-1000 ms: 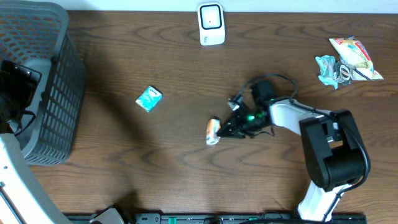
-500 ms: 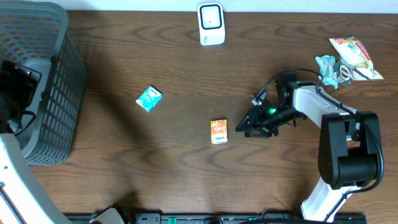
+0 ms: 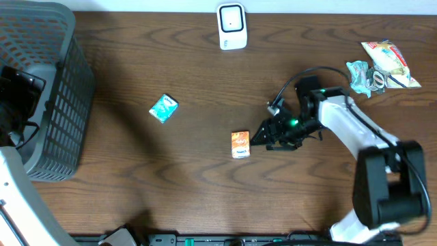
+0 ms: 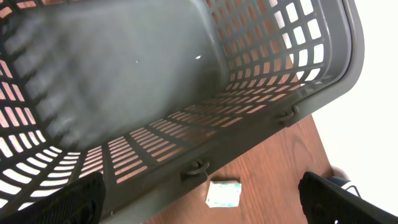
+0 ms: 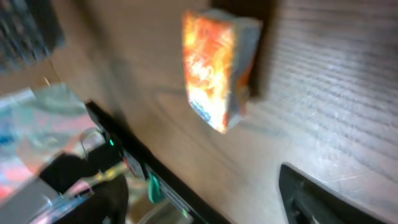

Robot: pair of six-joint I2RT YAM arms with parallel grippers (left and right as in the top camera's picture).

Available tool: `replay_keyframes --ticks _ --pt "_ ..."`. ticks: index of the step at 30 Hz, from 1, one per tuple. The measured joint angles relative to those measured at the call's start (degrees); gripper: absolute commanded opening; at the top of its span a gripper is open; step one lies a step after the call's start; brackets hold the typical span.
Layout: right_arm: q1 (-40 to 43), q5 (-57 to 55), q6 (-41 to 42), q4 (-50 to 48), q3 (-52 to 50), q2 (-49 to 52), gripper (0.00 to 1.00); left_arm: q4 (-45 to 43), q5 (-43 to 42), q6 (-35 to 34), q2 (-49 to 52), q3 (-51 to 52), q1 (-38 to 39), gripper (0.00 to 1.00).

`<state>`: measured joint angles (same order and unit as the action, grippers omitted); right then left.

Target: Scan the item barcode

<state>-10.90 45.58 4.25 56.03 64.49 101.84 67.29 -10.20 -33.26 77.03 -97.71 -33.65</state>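
The item, a small orange box (image 3: pixel 240 144), lies flat on the wooden table (image 3: pixel 171 184), free of any grip. My right gripper (image 3: pixel 262 139) sits just to its right, open and pointing at it with a small gap between. In the right wrist view the orange box (image 5: pixel 217 68) lies ahead of the open right gripper (image 5: pixel 205 199), and nothing sits between the fingers (image 5: pixel 323 196). The white scanner (image 3: pixel 231 26) stands at the table's far edge. My left gripper (image 4: pixel 205 208) hangs open over the grey basket (image 4: pixel 186 93).
A teal packet (image 3: pixel 164 108) lies left of centre, beside the basket (image 3: pixel 41 89); the teal packet (image 4: pixel 224 193) also shows in the left wrist view. Crumpled snack bags (image 3: pixel 382 65) lie at the far right. The left arm (image 3: pixel 17 96) is above the basket.
The right gripper opened and let go of the orange box, which now lies flat on the table. The arm drew back to the right, then edged left again. The left arm stayed still.
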Motion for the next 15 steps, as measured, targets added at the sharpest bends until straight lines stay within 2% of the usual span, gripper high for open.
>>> replay_keyframes --ticks 6,15 --pt "-3.2 -6.9 5.6 0.1 0.2 -5.6 0.99 0.0 0.0 0.0 0.0 0.0 0.0 0.98" --pt "-5.8 -11.8 10.7 -3.1 0.2 -5.8 0.99 0.0 0.0 0.0 0.0 0.0 0.0 0.98"
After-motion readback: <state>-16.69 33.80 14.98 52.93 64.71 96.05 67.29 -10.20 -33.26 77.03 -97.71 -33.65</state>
